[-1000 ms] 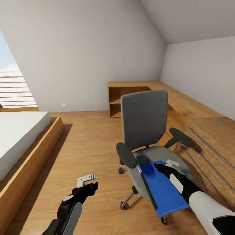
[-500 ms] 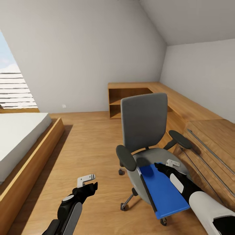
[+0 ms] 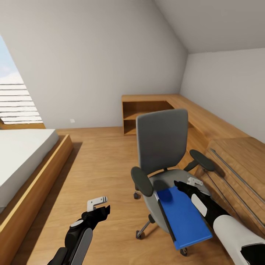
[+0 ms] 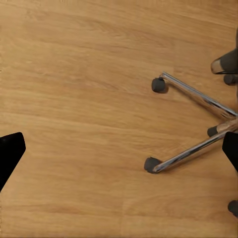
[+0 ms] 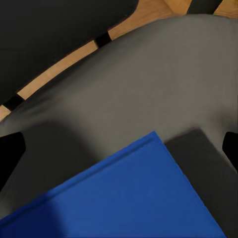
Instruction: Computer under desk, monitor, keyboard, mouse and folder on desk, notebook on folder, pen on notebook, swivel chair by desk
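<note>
**Bedroom, swivel chair with folder: items in view**

- Swivel chair (image 3: 162, 147): grey padded seat and tall back, black armrests, chrome star base on castors. It stands on the light wood plank floor (image 3: 99, 162), just beside a light wooden chest (image 3: 239, 162) with long metal bar handles. In the left wrist view its chrome legs (image 4: 196, 96) and dark castors lie over the planks.
- Folder (image 3: 184, 217): bright blue, flat, dark spine edge. It lies on the chair seat, its near end overhanging the seat's front edge. In the right wrist view one blue corner (image 5: 144, 193) rests on the grey seat cushion (image 5: 148, 84).
- Right gripper (image 3: 182, 186): over the far end of the folder, at the seat. Fingers spread wide in the wrist view, one dark tip (image 5: 10, 153) at each side of the folder corner, nothing pinched.
- Left gripper (image 3: 101, 209): low over bare floor, well apart from the chair. Fingers spread, tips (image 4: 10, 153) at the frame's sides, nothing between them.
- Bed (image 3: 25, 158): white mattress on a wooden frame, at the left.
- Wooden corner shelf unit (image 3: 147, 110): against the grey walls, behind the chair.
</note>
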